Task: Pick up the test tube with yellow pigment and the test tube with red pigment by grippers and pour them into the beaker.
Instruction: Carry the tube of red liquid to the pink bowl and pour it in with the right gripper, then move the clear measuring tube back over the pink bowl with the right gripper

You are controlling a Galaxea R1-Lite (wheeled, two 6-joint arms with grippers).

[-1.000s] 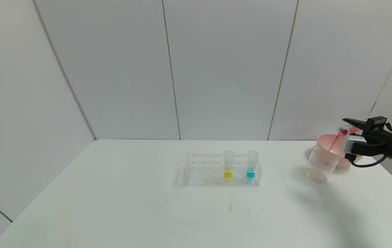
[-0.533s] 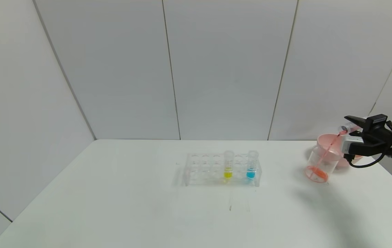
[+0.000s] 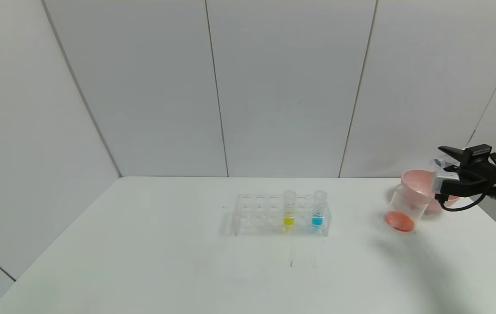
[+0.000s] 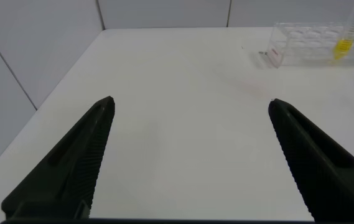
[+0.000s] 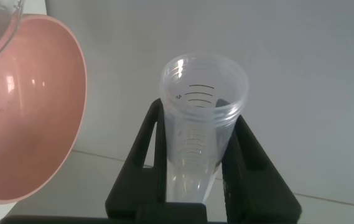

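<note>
Right gripper (image 3: 445, 158) is at the far right of the table (image 3: 143, 244), raised above the beaker (image 3: 406, 207) and just in front of the pink bowl (image 3: 418, 181). Its fingers (image 5: 239, 155) are clamped on the red tube (image 5: 200, 118), one on each side of the tube body. The tube is tipped over, mouth toward the beaker. In the right wrist view the tube looks clear inside, printed marks visible, no red liquid visible in it.

The beaker stands just left of the bowl, overlapping it in the head view; I can't tell whether they touch. Orange-red liquid covers the beaker's bottom.

The clear rack (image 3: 280, 214) sits mid-table, well apart from the beaker. The yellow tube (image 3: 289, 208) stands upright in it, with the blue tube (image 3: 318, 208) upright a couple of holes to its right. The other holes in view hold nothing.

Left gripper (image 4: 189, 109) shows only in its own wrist view: fingers wide apart, holding nothing, hanging over bare table on the left side, with the rack (image 4: 307, 43) and yellow tube (image 4: 344, 37) far off from it.
</note>
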